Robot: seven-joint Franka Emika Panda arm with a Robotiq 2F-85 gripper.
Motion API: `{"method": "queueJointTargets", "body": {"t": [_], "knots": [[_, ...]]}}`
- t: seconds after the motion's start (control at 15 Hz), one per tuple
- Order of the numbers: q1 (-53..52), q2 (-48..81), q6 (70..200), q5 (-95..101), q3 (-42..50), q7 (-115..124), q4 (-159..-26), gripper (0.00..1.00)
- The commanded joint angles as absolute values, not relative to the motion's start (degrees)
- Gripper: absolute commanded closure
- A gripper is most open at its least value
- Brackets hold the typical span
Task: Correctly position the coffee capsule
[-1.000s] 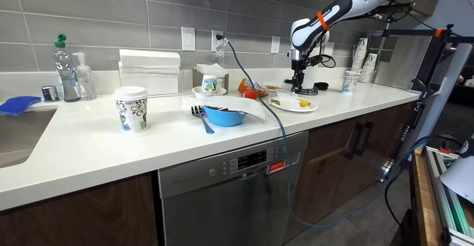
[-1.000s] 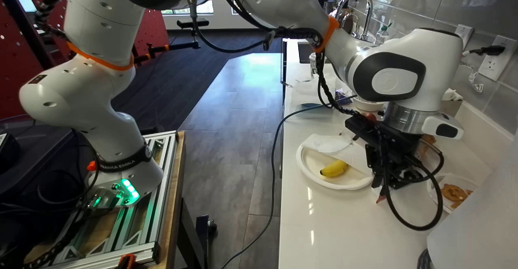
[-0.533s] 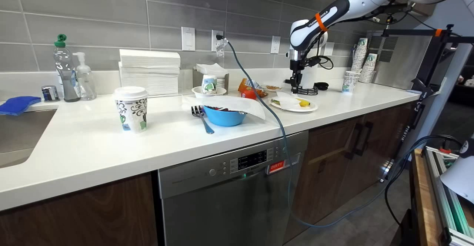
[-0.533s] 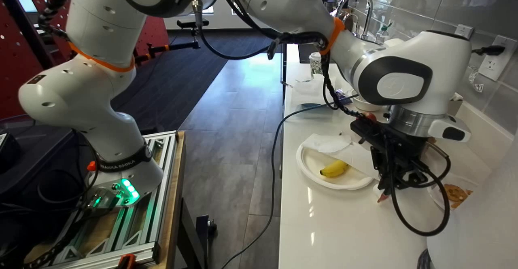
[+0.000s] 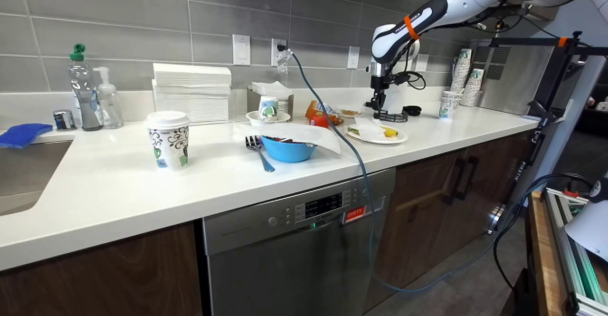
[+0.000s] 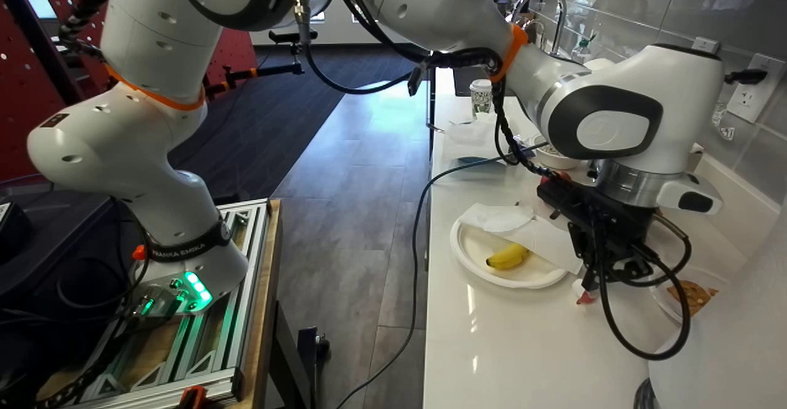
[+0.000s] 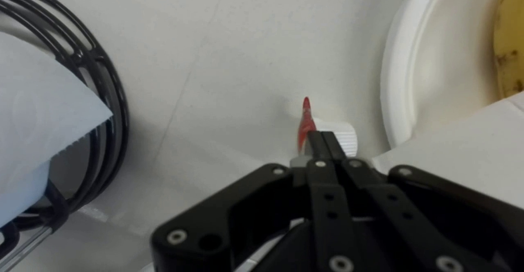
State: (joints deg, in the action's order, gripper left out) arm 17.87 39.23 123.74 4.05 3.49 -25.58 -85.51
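The coffee capsule, a small white ribbed cup with a red lid, lies on its side on the counter in the wrist view (image 7: pixel 344 138). Its red lid also shows in an exterior view (image 6: pixel 586 299), just right of the white plate. My gripper (image 7: pixel 321 133) points down with both black fingers pressed together, nothing visible between them. The fingertips stand in front of the capsule and hide part of it; whether they touch it I cannot tell. The gripper also shows in an exterior view (image 5: pixel 373 107), where I cannot make out the capsule.
A white plate (image 6: pixel 460 252) holds a banana (image 6: pixel 508 256) and a napkin (image 6: pixel 556 243). A black wire holder (image 7: pixel 104 88) with paper stands at the left of the wrist view. A plate with a cookie (image 6: pixel 693 297) lies near the wall. A cable (image 5: pixel 354 149) crosses the counter.
My arm and gripper have moved slightly right in one exterior view, toward the wall. The capsule's red lid also shows slightly farther right and looks turned, with more white showing. The gripper looks closed now.
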Motion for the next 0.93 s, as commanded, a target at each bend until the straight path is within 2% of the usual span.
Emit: {"method": "queueJointTargets", "body": {"t": [0.0,0.13,0.53,0.67,0.73,0.87], "knots": [[19.16,33.83,126.00,0.09,0.96,-28.56,-91.14,1.00],[18.59,30.03,130.98,-0.39,0.31,-30.07,-95.90,1.00],[11.78,21.70,160.19,9.40,5.02,-22.62,-110.67,1.00],[6.12,20.74,169.10,17.94,11.47,-13.03,-114.49,1.00],[1.37,21.05,171.86,21.66,17.51,-8.70,-115.00,1.00],[-3.55,23.18,173.09,29.46,25.57,-0.03,-112.47,1.00]]}}
